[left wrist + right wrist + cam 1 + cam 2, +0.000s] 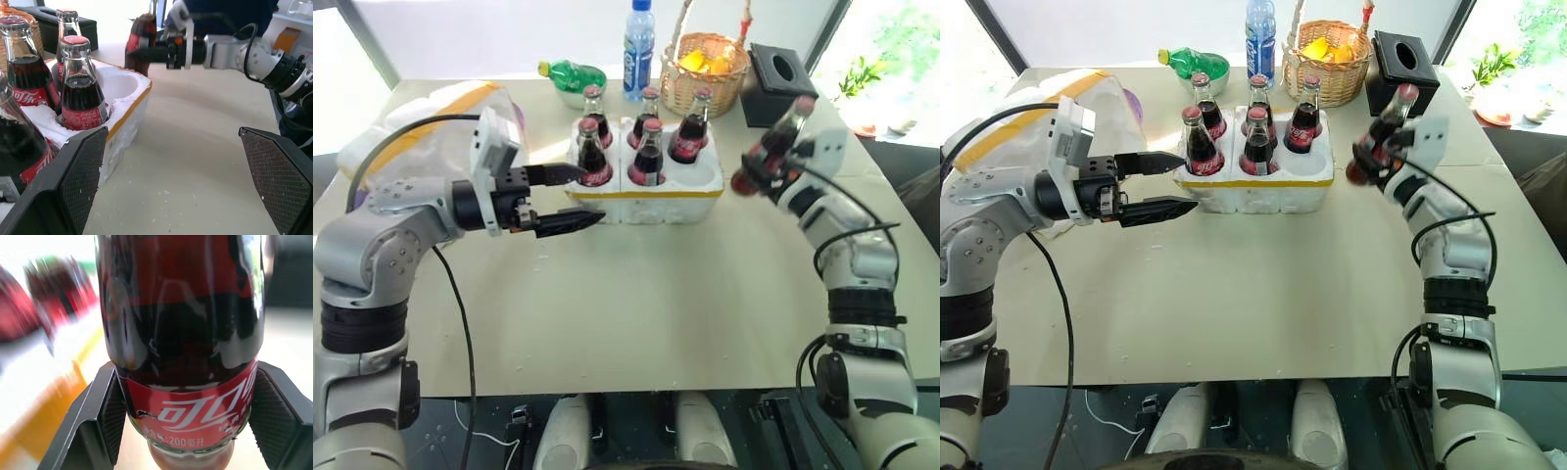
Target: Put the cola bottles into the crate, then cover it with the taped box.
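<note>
Black fingers of the right gripper (1371,157) are clamped on the sixth bottle (1383,127), held clear of the table (1263,294) with its cap tilted up and away. The crate (1263,181) lies toward the robot's left of it, near but apart; five bottles (1198,142) stand in its wells, and the one free well (115,85) is the front corner nearest this gripper, so the right arm is the closer one. The bottle's long axis needs righting before it goes down. The left gripper (1160,186) hangs level with jaws wide and empty, just beside the crate's other end. The taped box (1102,103) waits behind the left arm. Bare table on the right gives room
</note>
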You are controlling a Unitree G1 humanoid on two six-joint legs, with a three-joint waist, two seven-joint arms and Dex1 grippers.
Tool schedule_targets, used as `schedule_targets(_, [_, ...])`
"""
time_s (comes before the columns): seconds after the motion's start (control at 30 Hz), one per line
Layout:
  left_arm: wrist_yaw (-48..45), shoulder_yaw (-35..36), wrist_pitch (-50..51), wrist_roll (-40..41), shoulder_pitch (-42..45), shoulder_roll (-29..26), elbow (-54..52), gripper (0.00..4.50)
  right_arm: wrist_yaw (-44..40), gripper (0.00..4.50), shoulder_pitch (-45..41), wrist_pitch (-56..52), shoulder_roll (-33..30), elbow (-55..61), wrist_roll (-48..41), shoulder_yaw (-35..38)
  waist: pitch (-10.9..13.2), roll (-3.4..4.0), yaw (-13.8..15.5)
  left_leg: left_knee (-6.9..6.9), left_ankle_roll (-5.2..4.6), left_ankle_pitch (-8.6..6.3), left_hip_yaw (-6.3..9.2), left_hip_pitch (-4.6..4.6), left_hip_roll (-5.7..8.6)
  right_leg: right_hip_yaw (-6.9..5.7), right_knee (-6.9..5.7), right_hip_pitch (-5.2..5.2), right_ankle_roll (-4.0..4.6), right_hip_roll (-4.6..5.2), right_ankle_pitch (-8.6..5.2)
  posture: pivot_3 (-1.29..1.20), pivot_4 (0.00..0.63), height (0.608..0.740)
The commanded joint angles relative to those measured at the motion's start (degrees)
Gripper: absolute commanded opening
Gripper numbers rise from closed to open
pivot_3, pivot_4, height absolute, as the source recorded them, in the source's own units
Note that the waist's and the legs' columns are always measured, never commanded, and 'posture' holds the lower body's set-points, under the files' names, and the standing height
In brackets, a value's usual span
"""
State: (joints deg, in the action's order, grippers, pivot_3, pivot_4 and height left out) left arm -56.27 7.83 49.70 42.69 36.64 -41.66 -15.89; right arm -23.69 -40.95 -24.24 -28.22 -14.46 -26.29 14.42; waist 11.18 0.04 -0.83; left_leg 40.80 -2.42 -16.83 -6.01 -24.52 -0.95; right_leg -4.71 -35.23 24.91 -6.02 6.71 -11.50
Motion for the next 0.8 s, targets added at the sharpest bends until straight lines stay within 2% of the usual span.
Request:
schedule_targets(0.03, [0.6,1.6,-1.3,1.1,0.8,-0.1,-0.6,4.50,-3.5,2.77,-5.8,-4.2,-0.9,11.3,-7.5,1.8,0.0,0.00,-0.2,-0.07,0.04,0.02,0.00,0.01,0.00,0.00,-0.01,0.01,0.00,-0.04,0.00,0.00,0.150,0.740])
schedule_targets(0.2, [1.2,1.0,-2.1,0.9,0.3,0.1,-0.7,4.50,-4.0,2.77,-6.8,-11.0,0.7,15.0,-8.7,-2.4,0.0,-0.01,0.0,-0.28,0.11,0.07,0.00,0.07,-0.01,-0.01,-0.01,0.00,0.03,-0.08,-0.01,0.00,0.150,0.740])
schedule_targets(0.4, [1.4,1.5,-2.4,1.0,-0.1,-0.8,-0.6,4.50,-3.4,2.77,-6.1,-12.7,0.1,12.4,-1.8,-9.3,0.0,-0.01,0.3,-0.27,0.11,0.07,-0.02,0.03,0.05,-0.01,0.01,-0.01,0.02,0.07,-0.01,0.00,0.150,0.740])
schedule_targets(0.63, [1.2,2.2,-3.2,0.5,-0.2,-2.3,0.7,4.50,-2.8,2.77,-7.3,-17.2,-1.0,9.1,2.8,-12.2,0.0,-0.01,0.0,-0.35,0.12,0.07,-0.04,0.03,0.05,-0.01,0.02,0.05,0.02,0.01,-0.01,0.00,0.150,0.740])
schedule_targets(0.7, [1.2,2.3,-3.4,0.3,-0.5,-2.6,0.8,4.50,-2.1,3.80,-7.4,-18.3,-1.0,7.5,4.4,-12.9,0.0,-0.01,0.1,-0.38,0.14,0.08,-0.05,0.04,0.05,-0.01,0.02,0.05,0.02,0.01,-0.01,0.00,0.150,0.740])
schedule_targets(0.73, [1.3,2.3,-3.5,0.2,-0.8,-2.8,0.9,4.50,-2.2,4.17,-7.3,-18.0,-0.9,7.5,4.9,-13.1,0.0,-0.01,0.2,-0.39,0.14,0.08,-0.05,0.04,0.04,-0.01,0.02,0.05,0.02,0.01,-0.01,0.00,0.150,0.740])
schedule_targets(0.77, [1.3,2.3,-3.7,0.0,-1.0,-3.1,1.0,4.50,-2.3,4.42,-7.4,-18.0,-0.6,7.8,5.0,-13.1,0.0,-0.01,0.1,-0.39,0.14,0.08,-0.05,0.04,0.04,-0.01,0.03,0.05,0.02,0.01,-0.01,0.00,0.150,0.740])
schedule_targets(0.8, [1.4,2.6,-3.8,-0.1,-1.2,-3.6,1.0,4.50,-2.7,4.42,-7.7,-18.7,-0.6,8.7,4.4,-12.5,0.0,-0.01,0.1,-0.39,0.14,0.08,-0.05,0.04,0.05,-0.01,0.05,0.04,0.02,0.02,-0.01,0.00,0.150,0.740])
